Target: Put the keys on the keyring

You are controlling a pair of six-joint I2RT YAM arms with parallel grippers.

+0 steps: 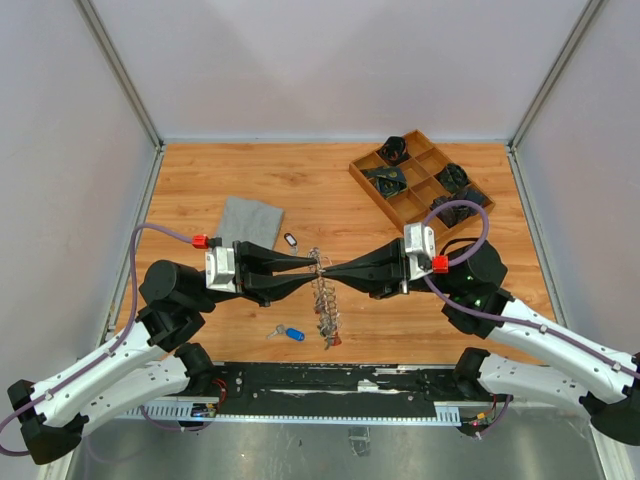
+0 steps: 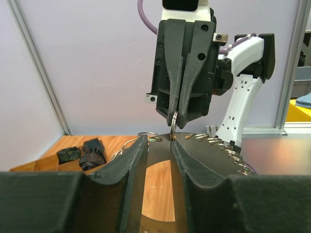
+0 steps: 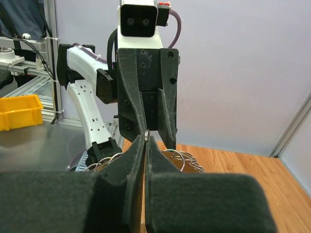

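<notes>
My two grippers meet tip to tip above the middle of the table. The right gripper is shut on the thin metal edge of the keyring. A string of silver keys hangs from the ring down toward the front edge. The left gripper faces it with its jaws apart, wood showing through the gap, and the ring sits just past its tips. A loose key with a blue tag lies near the front. Another tagged key lies beside the cloth.
A grey cloth square lies on the table behind the left gripper. A wooden compartment tray with dark items stands at the back right. Grey walls close in the table on three sides.
</notes>
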